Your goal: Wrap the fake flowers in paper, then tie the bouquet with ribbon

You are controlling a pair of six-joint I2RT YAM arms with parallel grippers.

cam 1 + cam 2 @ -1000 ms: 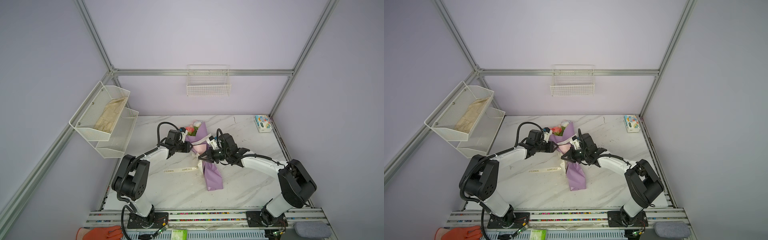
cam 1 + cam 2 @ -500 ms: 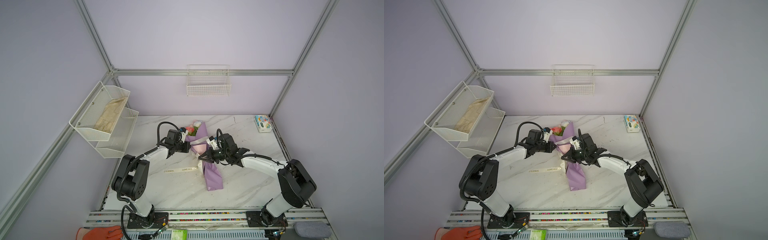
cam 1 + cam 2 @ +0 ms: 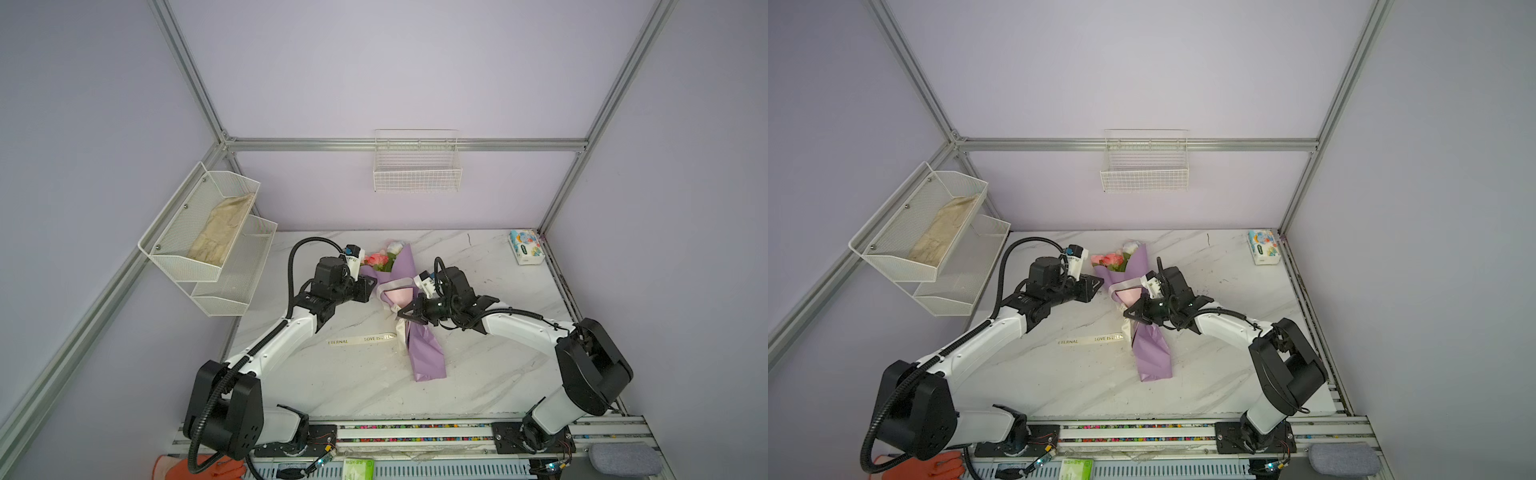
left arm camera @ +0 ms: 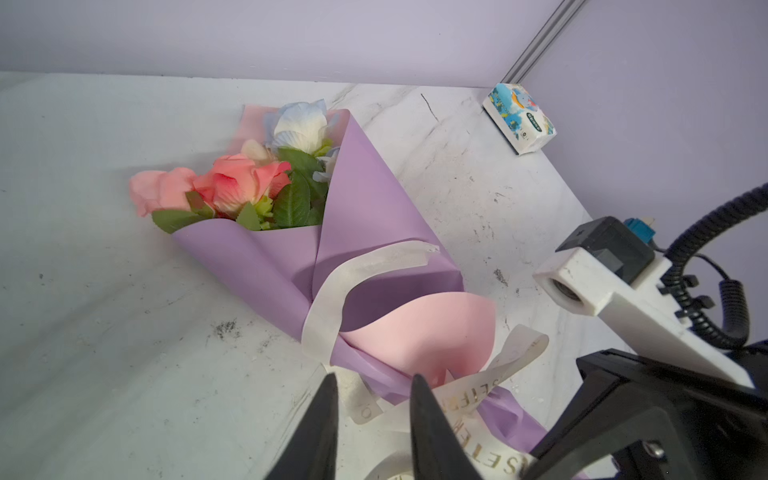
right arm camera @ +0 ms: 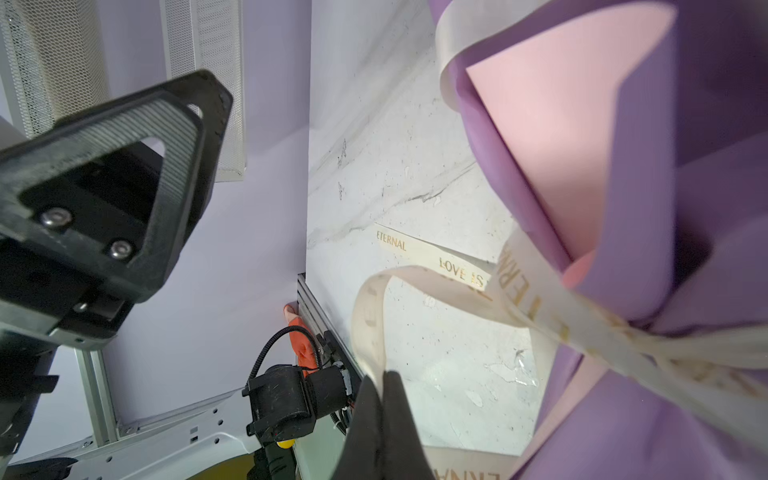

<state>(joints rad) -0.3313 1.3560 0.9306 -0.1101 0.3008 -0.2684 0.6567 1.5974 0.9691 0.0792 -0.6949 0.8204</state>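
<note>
Both arms reached inward, low over the desk (image 3: pixel 332 386). The left tool (image 4: pixel 374 384) stood narrowly parted beside the bouquet (image 4: pixel 365 199). The right tool (image 5: pixel 382 384) pinched the ribbon (image 5: pixel 415 249), and its grip was too small to make out in both top views.

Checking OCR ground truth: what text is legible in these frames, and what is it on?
"ETERNAL": cream ribbon, on the end lying flat on the marble table.
"LOVE IS": same ribbon, just along from it.
Ribbon's looped part: gold letters, only fragments readable.
Tissue pack: print too small to read.
Green packet by the front rail: blurred, unreadable.
</note>
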